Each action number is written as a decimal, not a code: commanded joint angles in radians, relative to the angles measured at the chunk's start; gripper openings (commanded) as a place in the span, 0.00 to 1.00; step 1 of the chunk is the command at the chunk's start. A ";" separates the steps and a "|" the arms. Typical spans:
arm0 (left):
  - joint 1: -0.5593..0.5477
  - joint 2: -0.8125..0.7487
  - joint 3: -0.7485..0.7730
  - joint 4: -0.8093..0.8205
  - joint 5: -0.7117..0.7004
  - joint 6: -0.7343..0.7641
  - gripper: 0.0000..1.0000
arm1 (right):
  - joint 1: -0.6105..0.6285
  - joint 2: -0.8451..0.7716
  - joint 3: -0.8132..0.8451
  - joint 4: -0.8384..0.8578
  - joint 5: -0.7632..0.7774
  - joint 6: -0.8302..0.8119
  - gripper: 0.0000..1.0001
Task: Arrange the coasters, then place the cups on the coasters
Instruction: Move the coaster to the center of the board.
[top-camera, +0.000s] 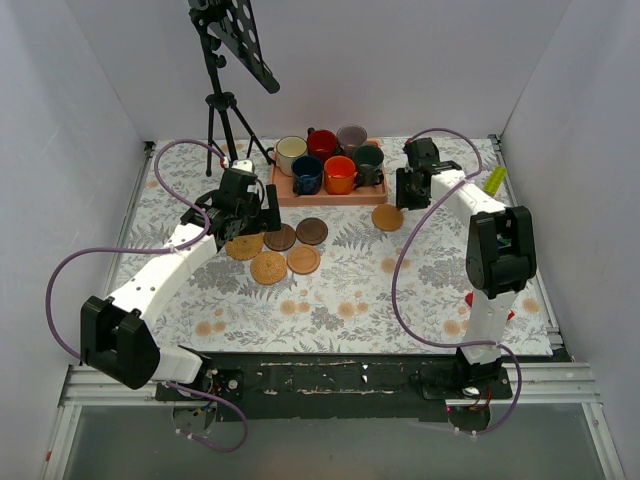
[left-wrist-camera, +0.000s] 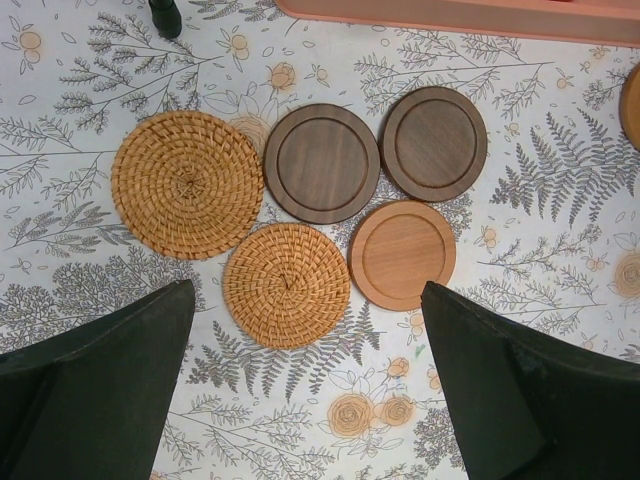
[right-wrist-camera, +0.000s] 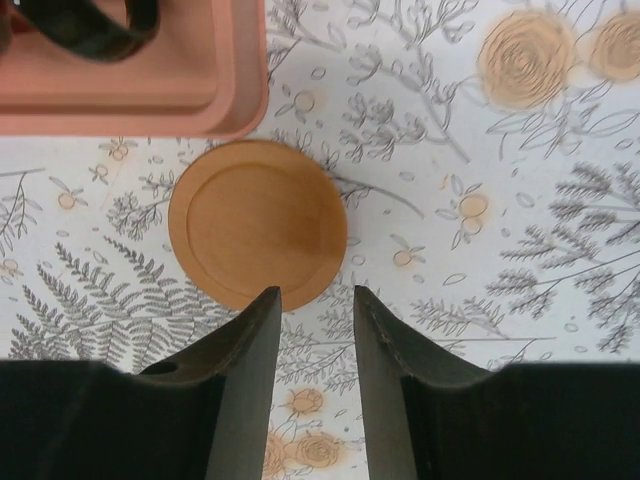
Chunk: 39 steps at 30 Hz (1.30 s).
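Observation:
Five coasters lie grouped left of centre: two woven ones, two dark brown and a tan wooden one. My left gripper hovers over them, open wide and empty. A sixth tan coaster lies flat beside the pink tray's corner. My right gripper is open just short of its near edge, holding nothing. Several cups stand on the tray: cream, red, grey-lilac, navy, orange, dark green.
A black tripod stand with a perforated plate rises at the back left; one foot rests near the woven coasters. White walls close three sides. A yellow-green object lies at the right edge. Purple cables loop off both arms.

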 joint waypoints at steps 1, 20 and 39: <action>-0.003 -0.044 -0.001 0.009 -0.023 0.002 0.98 | -0.026 0.056 0.088 -0.016 -0.012 -0.034 0.46; -0.003 0.005 0.040 0.002 -0.053 0.007 0.98 | -0.060 0.206 0.165 -0.017 -0.093 -0.102 0.41; -0.003 0.007 0.037 0.003 -0.037 0.007 0.98 | -0.060 0.198 0.061 -0.005 -0.228 -0.139 0.20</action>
